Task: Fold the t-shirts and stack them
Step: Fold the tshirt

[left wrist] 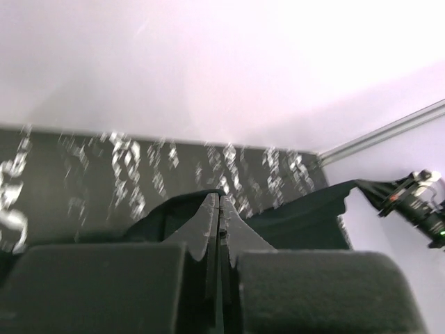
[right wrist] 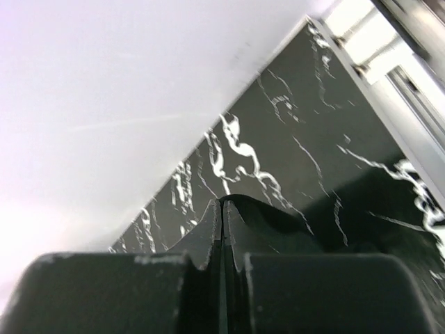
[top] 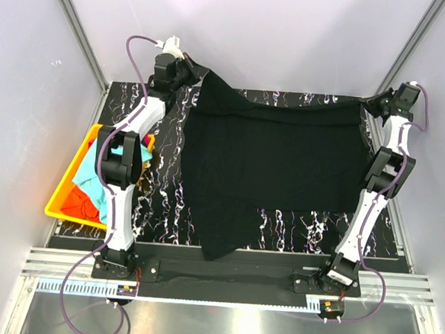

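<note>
Marbled black table (top: 159, 201): at left, we find a yellow bin (top: 55, 207) holding a turquoise t-shirt (top: 92, 169) and an orange-red t-shirt (top: 75, 201), with the left arm (top: 123, 183) crossing it. The left gripper (left wrist: 219, 198) and right gripper (right wrist: 222, 203) clamp the far corners of the spread black t-shirt (top: 269, 155).

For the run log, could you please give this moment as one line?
left gripper: shut on black t-shirt, far-left end | right gripper: shut on its far-right end | shirt: stretched, unfolded | yellow bin: turquoise t-shirt, orange-red t-shirt

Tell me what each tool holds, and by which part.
The left tool pinches the black t-shirt at its far left corner; the right tool pinches its far right corner.
</note>
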{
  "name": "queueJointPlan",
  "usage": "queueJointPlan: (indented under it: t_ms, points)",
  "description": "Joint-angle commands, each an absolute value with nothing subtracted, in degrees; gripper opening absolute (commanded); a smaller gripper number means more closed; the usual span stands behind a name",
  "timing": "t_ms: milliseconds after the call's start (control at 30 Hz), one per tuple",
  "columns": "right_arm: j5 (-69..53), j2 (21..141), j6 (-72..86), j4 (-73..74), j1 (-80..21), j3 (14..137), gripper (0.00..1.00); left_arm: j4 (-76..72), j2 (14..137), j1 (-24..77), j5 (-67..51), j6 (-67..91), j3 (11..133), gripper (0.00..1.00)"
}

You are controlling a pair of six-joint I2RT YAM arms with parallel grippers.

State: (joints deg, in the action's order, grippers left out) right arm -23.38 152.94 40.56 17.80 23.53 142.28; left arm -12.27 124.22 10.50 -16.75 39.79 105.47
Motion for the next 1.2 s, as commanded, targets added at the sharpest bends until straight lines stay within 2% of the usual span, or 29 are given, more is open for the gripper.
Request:
queueJointPlan:
  t_ms: [0, 400, 633, 933, 1167]
  points:
    - [-21.6, 154.7, 43.3, 7.7, 25.8, 147.2, 0.0, -20.7, 125.1, 10.1, -16.9, 40.3, 111.9, 0.0]
    - [-21.2, 160.5, 49.5, 0.8, 24.5, 151.8, 0.0, -17.9, 128.0, 9.8, -17.6, 37.2, 117.2, 0.0]
    - [-20.6, 154.6, 47.8, 0.6, 24.5, 144.9, 0.0, -15.5, 126.9, 9.9, -20.2, 37.8, 115.7, 0.0]
    - [-19.2, 144.8, 44.2, 3.3, 24.7, 131.4, 0.0, -10.7, 115.0, 9.8, -19.3, 37.4, 99.8, 0.0]
    - [-19.2, 142.3, 40.3, 9.4, 25.1, 130.5, 0.0, -8.9, 107.1, 10.5, -21.9, 40.5, 87.8, 0.0]
